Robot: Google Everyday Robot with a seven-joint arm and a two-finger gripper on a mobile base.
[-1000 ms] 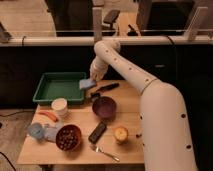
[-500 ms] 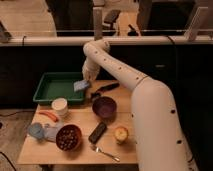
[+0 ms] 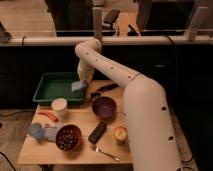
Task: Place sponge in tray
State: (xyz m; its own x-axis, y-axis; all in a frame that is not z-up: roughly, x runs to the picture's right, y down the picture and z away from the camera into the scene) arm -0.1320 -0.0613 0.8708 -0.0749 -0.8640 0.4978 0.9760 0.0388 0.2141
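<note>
Here, gripper (image 3: 81,80) hung above tray's (image 3: 54,88) right wall, clamped on sponge (image 3: 78,86) (light-blue block, tilted); purple bowl (image 3: 104,106) sat near tray on table (image 3: 44,153).

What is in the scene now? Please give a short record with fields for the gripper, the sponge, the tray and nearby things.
gripper: the gripper points down over the right end of the tray
sponge: small light-blue soft sponge, right at the gripper's tip
tray: large green rectangular plastic tray, back left on the wooden table
sponge resting or lifted: lifted
in front of tray: white cup, round purple bowl
</note>
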